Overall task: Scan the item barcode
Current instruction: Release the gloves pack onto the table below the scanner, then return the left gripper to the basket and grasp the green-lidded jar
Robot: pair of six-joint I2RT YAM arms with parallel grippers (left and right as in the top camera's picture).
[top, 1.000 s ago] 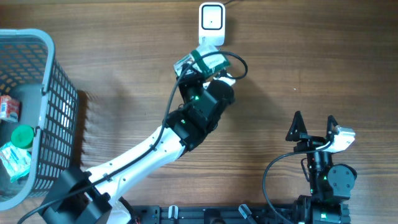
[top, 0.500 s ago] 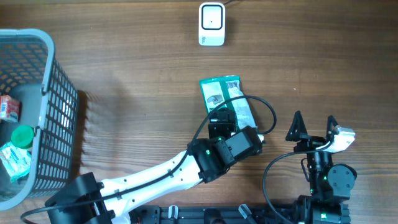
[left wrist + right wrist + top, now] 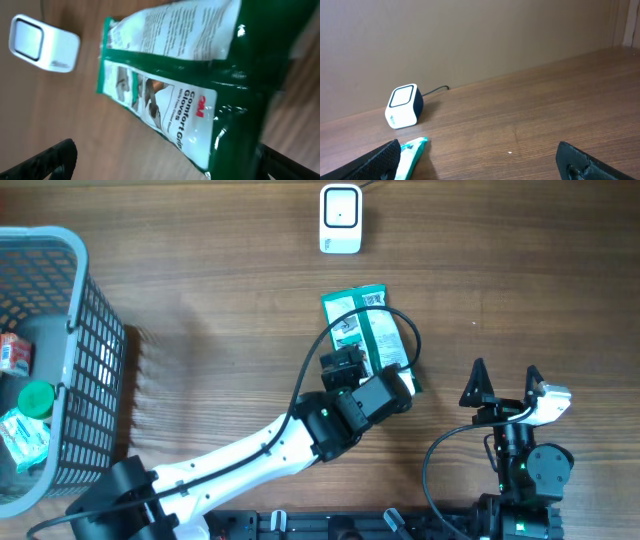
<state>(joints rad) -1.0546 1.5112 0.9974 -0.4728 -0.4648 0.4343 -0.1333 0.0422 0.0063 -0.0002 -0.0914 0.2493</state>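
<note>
Wooden table (image 3: 200, 300) across the whole overhead view. At its left edge, grey mesh basket (image 3: 100, 380), partly cut off by the frame. Left arm (image 3: 240, 455), white and black, reaching diagonally from the bottom left to just right of centre. Right arm (image 3: 525, 465), folded upright at the bottom right, well apart from everything else on the table. Glove packet (image 3: 365, 330), green and white, right of centre, its near end raised off the wood, lettering "Comfort Grip Gloves" legible in the left wrist view; near end covered from above by the left wrist. Left gripper (image 3: 170, 152) spread wide over that near end, one black finger (image 3: 55, 155) at each lower corner of the wrist view, nothing clamped; contact with the packet not determinable. Right gripper (image 3: 503, 385) likewise wide, empty, pointed towards the far edge. Barcode scanner (image 3: 340, 220), small white box with a cable, at the far edge, beyond the packet and apart from it. Inside the basket, a teal-and-white pack (image 3: 22, 435), a green round lid (image 3: 35, 398) and a red pack (image 3: 12, 352).
</note>
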